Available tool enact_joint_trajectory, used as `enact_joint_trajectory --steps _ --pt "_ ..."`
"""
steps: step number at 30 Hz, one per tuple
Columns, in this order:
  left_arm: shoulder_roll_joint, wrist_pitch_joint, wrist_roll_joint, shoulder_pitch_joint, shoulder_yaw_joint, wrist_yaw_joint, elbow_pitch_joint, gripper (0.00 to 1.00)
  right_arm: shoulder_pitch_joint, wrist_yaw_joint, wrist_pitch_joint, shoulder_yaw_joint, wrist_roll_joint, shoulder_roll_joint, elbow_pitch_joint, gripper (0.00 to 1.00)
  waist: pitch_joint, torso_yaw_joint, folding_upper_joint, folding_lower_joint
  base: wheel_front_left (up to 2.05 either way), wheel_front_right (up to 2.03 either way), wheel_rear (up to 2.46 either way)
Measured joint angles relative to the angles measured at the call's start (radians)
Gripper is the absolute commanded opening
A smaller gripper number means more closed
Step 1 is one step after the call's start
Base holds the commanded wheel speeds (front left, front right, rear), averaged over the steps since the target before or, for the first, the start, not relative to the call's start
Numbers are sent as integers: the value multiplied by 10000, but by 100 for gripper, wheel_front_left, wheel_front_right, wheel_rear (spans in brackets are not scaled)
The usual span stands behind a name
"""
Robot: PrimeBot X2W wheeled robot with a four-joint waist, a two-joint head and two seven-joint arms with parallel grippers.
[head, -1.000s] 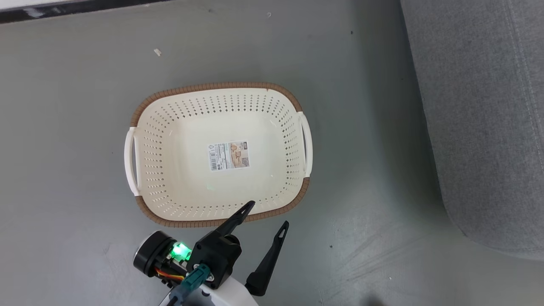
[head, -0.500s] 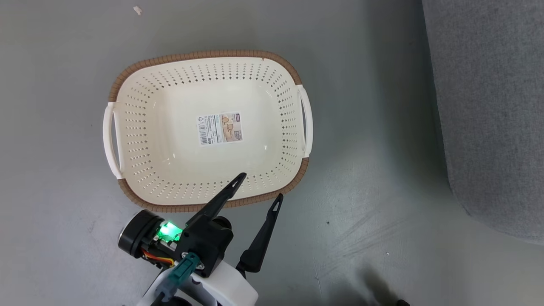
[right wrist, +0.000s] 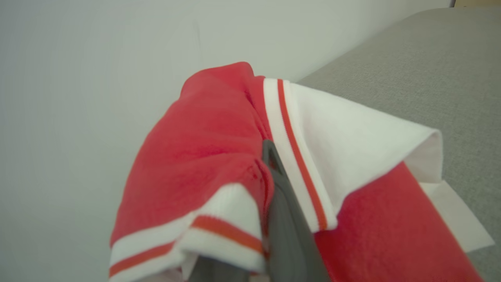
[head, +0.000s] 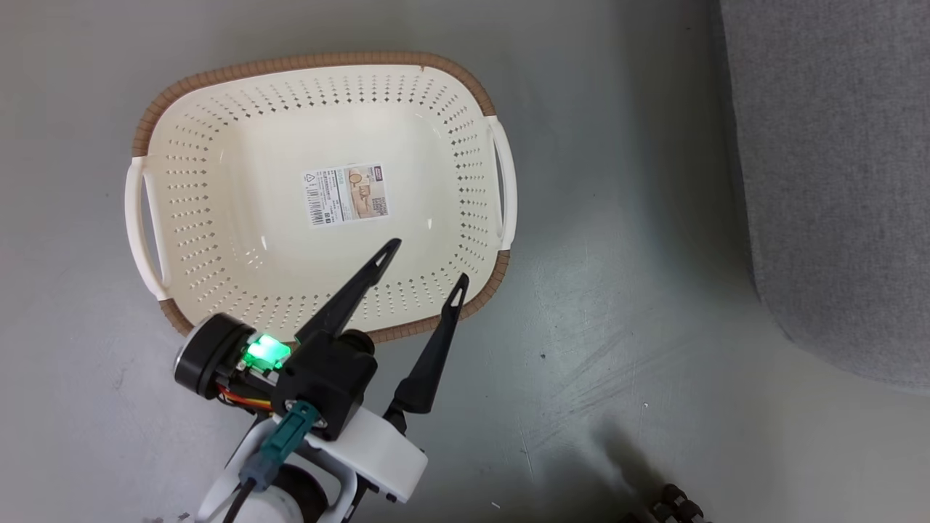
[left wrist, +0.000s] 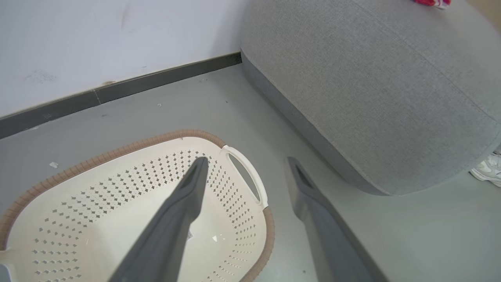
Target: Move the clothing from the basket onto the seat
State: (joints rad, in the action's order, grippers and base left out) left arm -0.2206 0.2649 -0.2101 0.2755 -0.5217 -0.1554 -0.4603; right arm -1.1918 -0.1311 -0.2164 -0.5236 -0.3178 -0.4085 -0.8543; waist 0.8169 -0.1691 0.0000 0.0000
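Now the left hand (head: 429, 261) hangs wide open, empty, over the basket (head: 312, 59); the right hand (right wrist: 268, 148), closed, pinches clothing (right wrist: 207, 137) near the seat (right wrist: 430, 58).

Cream basket (head: 218, 181), red clothing (right wrist: 203, 156), grey seat (head: 835, 181).
The basket's cream-white walls are dotted with small diamond holes under a brown woven-look rim; the clothing is bright red with white panels and red-striped white trim; the seat's fabric is flecked grey.

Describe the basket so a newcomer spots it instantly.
Start from the grey seat on the head view's right. On the floor left of it sits the basket: oval, cream, perforated, empty. Its brown woven-look rim and barcode sticker set it apart.
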Motion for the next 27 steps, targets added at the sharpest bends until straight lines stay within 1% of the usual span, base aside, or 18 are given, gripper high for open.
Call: enact_joint_trajectory --steps 2,3,4,7,8,9,10,11,17,20,27 --pt "6 -84 -4 140 52 10 165 100 4 0 -52 104 -10 23 -19 0 -13 -69 0 0 0 0 0" --pt "8 -132 -4 197 63 13 230 100 5 0 -54 163 -12 13 -21 4 -36 -90 0 0 0 0 0" --pt "10 -182 -4 262 73 65 295 100 6 0 -88 222 -19 8 -21 11 -62 -111 0 0 0 0 0" --pt "52 -305 -48 408 81 136 499 100 46 0 -127 410 -33 4 -29 41 -155 -164 0 0 0 0 0" --pt "52 -305 -48 408 81 136 499 100 46 0 -127 410 -33 4 -29 44 -155 -164 0 0 0 0 0" --pt "82 -355 -98 470 81 180 562 100 57 0 -127 489 -63 8 -31 75 -191 -180 0 0 0 0 0" --pt "127 -422 -115 512 79 186 619 100 75 0 -132 546 -96 10 -33 96 -230 -196 0 0 0 0 0" --pt "174 -476 -117 546 79 188 698 100 123 0 -142 587 -115 8 -33 100 -271 -208 0 0 0 0 0" --pt "364 -792 -403 662 94 280 1212 100 659 0 -219 767 -284 4 -92 100 -557 -258 0 0 0 0 0" --pt "416 -917 -566 670 94 435 1509 100 957 0 -230 961 -328 12 -98 100 -726 -264 0 0 0 0 0" --pt "610 -1325 -859 742 105 543 2184 100 1560 0 -314 1526 -430 73 150 100 -1202 -258 0 0 0 0 0"
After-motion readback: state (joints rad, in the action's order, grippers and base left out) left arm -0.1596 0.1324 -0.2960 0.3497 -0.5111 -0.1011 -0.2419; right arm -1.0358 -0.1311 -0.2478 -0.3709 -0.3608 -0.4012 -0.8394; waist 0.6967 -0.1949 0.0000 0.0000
